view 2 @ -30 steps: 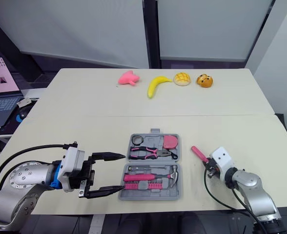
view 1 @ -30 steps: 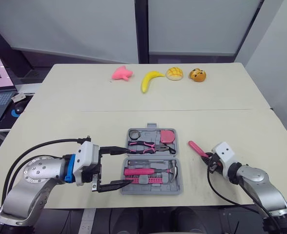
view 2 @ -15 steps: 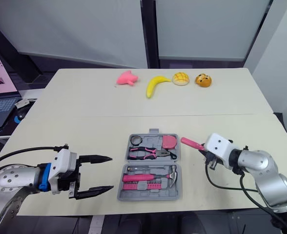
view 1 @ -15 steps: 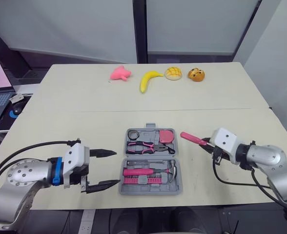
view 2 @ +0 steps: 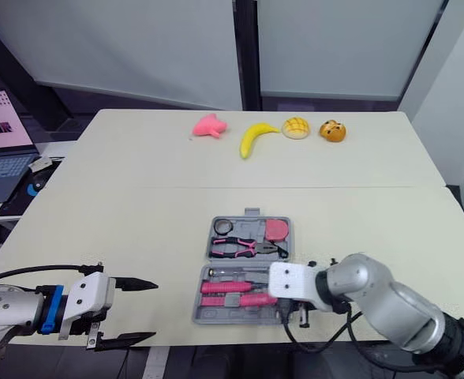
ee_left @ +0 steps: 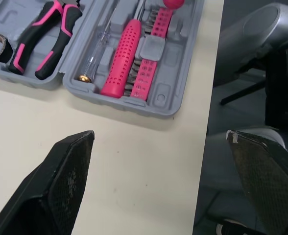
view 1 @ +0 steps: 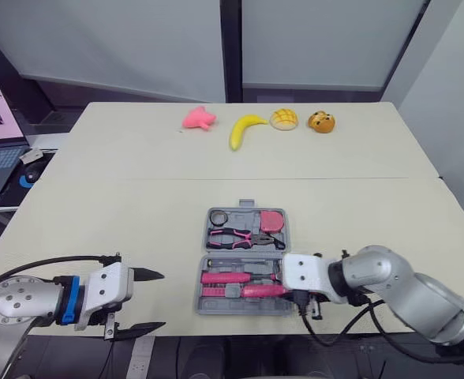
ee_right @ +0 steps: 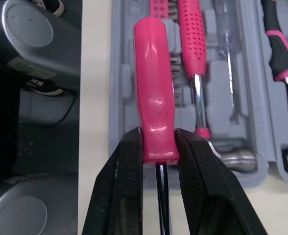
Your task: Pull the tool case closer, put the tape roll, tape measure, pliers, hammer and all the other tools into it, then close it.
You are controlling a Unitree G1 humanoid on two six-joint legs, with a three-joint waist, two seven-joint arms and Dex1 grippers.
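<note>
Right gripper (ee_right: 158,147) pinches a pink-handled screwdriver (ee_right: 155,93) over the open tool case's (view 1: 201,284) near half, shaft mostly hidden between its fingers; left gripper (view 1: 161,300) hangs spread wide beside the table (view 1: 137,205) edge.

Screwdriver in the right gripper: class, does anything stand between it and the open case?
Nothing visible does. The right gripper holds the screwdriver over the open case's near row, beside the hammer.
</note>
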